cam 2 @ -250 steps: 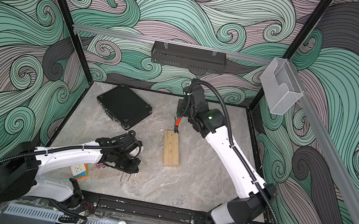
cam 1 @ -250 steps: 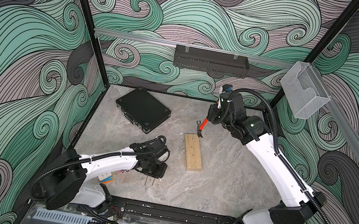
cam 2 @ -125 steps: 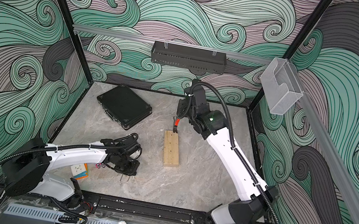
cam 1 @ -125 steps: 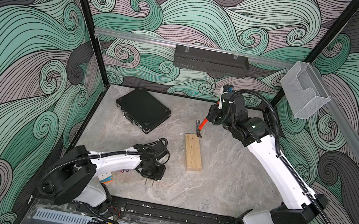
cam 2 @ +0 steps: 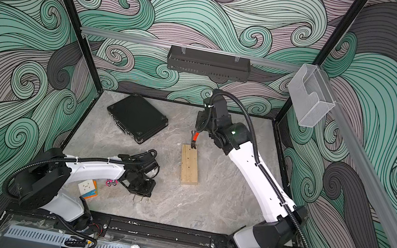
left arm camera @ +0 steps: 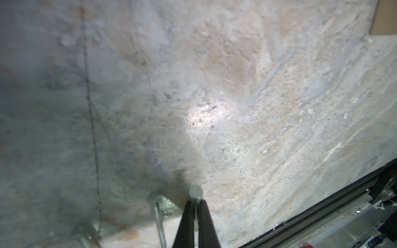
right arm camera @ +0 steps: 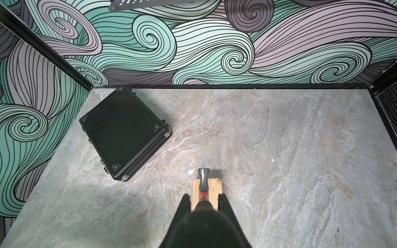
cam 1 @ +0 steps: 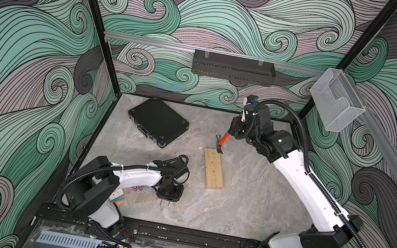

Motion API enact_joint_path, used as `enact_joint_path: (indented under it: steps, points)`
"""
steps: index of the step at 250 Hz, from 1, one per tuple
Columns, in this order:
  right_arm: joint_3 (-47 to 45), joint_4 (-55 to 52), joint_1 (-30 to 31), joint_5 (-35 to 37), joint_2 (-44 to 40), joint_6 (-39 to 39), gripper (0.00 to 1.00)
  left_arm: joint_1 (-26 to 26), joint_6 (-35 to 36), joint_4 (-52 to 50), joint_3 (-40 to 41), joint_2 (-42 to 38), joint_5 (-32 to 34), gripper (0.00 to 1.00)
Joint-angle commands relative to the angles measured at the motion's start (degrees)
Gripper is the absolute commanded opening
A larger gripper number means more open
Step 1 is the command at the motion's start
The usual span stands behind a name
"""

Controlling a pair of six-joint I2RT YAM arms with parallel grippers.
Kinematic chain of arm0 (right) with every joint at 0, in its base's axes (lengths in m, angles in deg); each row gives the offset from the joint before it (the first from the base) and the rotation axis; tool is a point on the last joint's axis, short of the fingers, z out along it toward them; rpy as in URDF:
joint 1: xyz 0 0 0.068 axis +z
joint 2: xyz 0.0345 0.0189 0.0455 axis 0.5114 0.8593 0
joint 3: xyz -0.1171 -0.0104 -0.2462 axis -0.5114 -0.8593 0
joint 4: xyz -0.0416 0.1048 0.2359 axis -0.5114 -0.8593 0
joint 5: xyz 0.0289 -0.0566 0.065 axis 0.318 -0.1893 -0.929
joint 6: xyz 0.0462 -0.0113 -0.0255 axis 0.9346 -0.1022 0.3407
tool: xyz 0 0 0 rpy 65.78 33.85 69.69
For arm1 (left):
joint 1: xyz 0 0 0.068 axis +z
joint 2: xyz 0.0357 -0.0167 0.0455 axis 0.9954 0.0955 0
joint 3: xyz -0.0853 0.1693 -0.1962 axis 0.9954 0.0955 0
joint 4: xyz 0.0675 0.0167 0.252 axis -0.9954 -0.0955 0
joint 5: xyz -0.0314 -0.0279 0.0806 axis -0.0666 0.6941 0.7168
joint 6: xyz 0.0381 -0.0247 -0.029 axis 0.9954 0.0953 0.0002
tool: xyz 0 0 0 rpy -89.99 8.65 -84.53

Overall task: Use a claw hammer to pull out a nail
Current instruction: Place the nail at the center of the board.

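My right gripper is shut on the black handle of the claw hammer. The hammer's orange neck and grey head slant down onto the far end of a pale wooden block, and the claw tip touches the block's far edge. Small dark holes dot the block's top. My left gripper hovers low near the table's front left, shut on the shaft of a nail. A second nail shows beside it. In both top views thin nails stand on the table by the left gripper.
A closed black case lies at the back left. A colour cube and a pink spinner sit under the left arm. A black shelf and a clear bin hang on the walls. The black rail runs along the front.
My left gripper has drifted slightly toward the front rail as the left arm folded back. The right arm and the hammer have stayed in place.
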Motion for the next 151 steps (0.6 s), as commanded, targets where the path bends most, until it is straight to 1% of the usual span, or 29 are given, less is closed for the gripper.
enact_joint_path:
  steps: [1, 43, 105, 151]
  points:
    - [0.75, 4.0, -0.11, 0.44, -2.87, 0.83, 0.0, -0.25, -0.24, -0.83, -0.47, 1.17, 0.33, 0.0]
    - [0.82, 4.08, -0.08, 0.56, -2.82, 0.74, 0.0, -0.26, -0.43, -1.83, -0.98, 1.35, 0.76, 0.01]
    - [0.83, 4.21, -0.04, 0.73, -2.71, 0.27, 0.0, -0.23, -0.28, -3.2, -1.88, 1.78, 1.09, 0.09]
    - [0.71, 4.1, -0.11, 1.08, -2.85, 0.04, 0.0, -0.25, -0.26, -3.57, -2.18, 2.02, 1.11, 0.12]
